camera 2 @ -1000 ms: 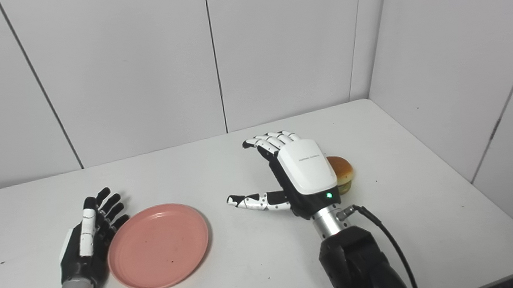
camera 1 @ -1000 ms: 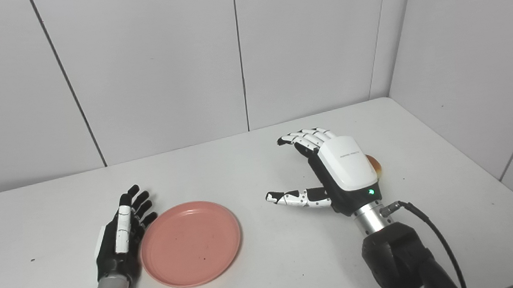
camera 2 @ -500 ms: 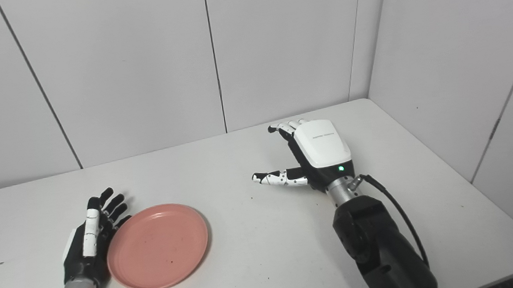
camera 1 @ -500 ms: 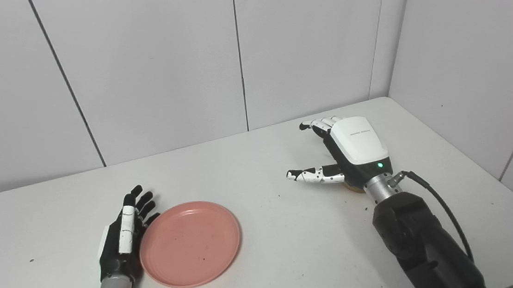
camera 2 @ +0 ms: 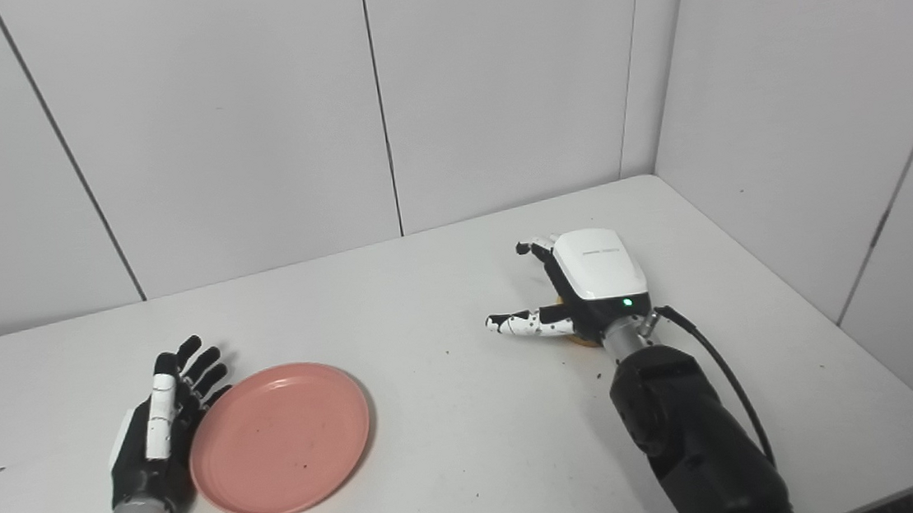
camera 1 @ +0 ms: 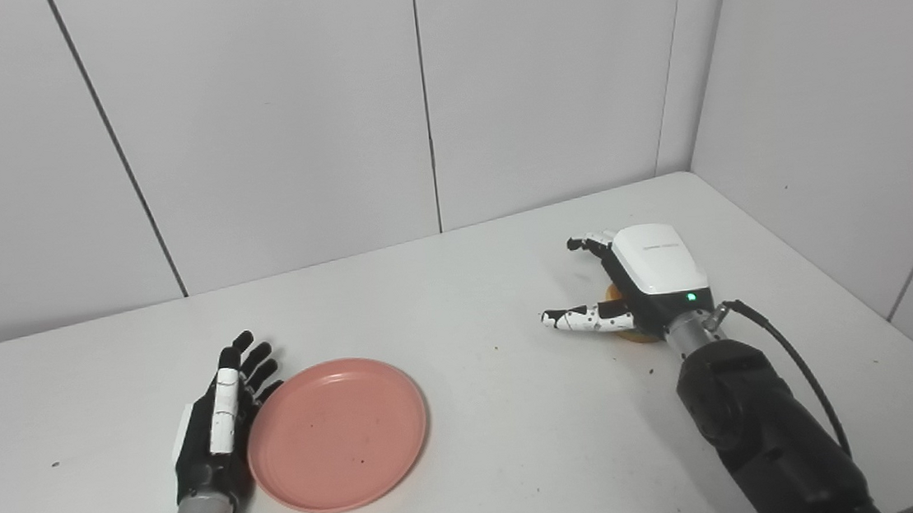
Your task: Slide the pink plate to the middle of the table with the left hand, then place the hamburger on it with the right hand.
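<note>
The pink plate (camera 1: 337, 435) lies flat on the white table (camera 1: 476, 288), left of its middle. My left hand (camera 1: 219, 426) rests open on edge against the plate's left rim, fingers straight and pointing away from me. On the right, my right hand (camera 1: 641, 286) hovers low over the hamburger (camera 1: 622, 333), which is almost wholly hidden under the palm; only a sliver of bun shows. Its fingers are spread and curl down around the bun, thumb (camera 1: 586, 319) sticking out to the left, not closed on it.
Grey wall panels close off the back and the right side of the table. The table's right edge (camera 2: 888, 367) runs near my right forearm (camera 2: 687, 435). A cable loops from the right wrist.
My right hand has moved right and away from me, then lowered over the hamburger, covering it. The left hand and the plate have stayed where they were.
</note>
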